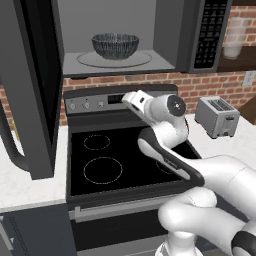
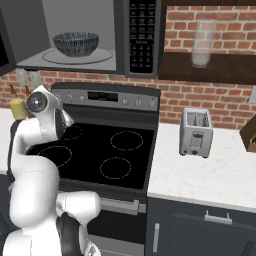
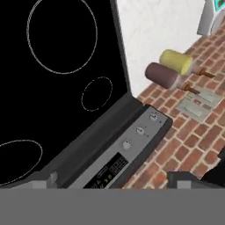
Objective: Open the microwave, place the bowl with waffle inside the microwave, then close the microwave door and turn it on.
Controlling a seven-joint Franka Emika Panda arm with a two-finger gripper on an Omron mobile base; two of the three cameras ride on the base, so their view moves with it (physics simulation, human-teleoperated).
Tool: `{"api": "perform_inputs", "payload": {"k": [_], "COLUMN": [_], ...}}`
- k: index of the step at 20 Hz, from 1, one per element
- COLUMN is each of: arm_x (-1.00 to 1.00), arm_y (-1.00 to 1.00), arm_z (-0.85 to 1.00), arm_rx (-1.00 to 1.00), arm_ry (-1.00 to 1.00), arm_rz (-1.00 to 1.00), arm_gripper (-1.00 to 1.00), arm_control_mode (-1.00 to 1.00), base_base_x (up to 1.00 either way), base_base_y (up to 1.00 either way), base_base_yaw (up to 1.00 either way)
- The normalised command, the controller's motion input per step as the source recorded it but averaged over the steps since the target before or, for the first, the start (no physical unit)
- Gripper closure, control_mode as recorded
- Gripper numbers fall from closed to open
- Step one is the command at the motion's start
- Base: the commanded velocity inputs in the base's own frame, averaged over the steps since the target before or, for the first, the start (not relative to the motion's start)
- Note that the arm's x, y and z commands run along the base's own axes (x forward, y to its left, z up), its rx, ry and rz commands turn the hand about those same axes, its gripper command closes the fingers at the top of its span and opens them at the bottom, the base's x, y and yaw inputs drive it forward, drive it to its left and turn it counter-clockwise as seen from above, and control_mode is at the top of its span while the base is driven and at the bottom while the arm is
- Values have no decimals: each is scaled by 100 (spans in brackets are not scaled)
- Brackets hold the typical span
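The microwave point(image 1: 170, 35) hangs open above the stove, its keypad point(image 2: 141, 32) on the right. Its door point(image 1: 35, 90) is swung out to the left, with the curved handle point(image 1: 12, 145) toward me. The dark streaked bowl point(image 1: 115, 46) stands upright on the glass turntable point(image 2: 75, 56) inside; the waffle is hidden below its rim. My gripper point(image 3: 114, 179) is open with nothing between its fingertips point(image 3: 44, 179). It hovers high over the front of the cooktop, short of the stove's control panel point(image 3: 132, 145), well below the microwave. The folded arm point(image 1: 165, 125) hangs over the stove.
A black glass cooktop point(image 1: 115, 155) lies under the arm. A silver toaster point(image 2: 196, 132) stands on the white counter to the right. A yellow cup point(image 3: 176, 61) and a maroon cup point(image 3: 162, 74) stand on the left counter by the brick wall. A glass point(image 2: 202, 42) rests on the right shelf.
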Motion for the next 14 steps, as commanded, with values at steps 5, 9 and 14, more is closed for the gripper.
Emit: {"api": "perform_inputs", "payload": {"k": [5, 9, 14], "arm_x": [-20, -44, -53], "arm_y": [25, -1, -34], "arm_z": [21, -8, -52], "arm_rx": [-57, -36, -5], "arm_ry": [37, 3, -16], "arm_rz": [0, 0, 0], "arm_gripper": [-100, -100, -100], "arm_control_mode": [-100, -100, -100], "base_base_x": [0, 0, 0], "base_base_y": [0, 0, 0], "base_base_yaw": [0, 0, 0]}}
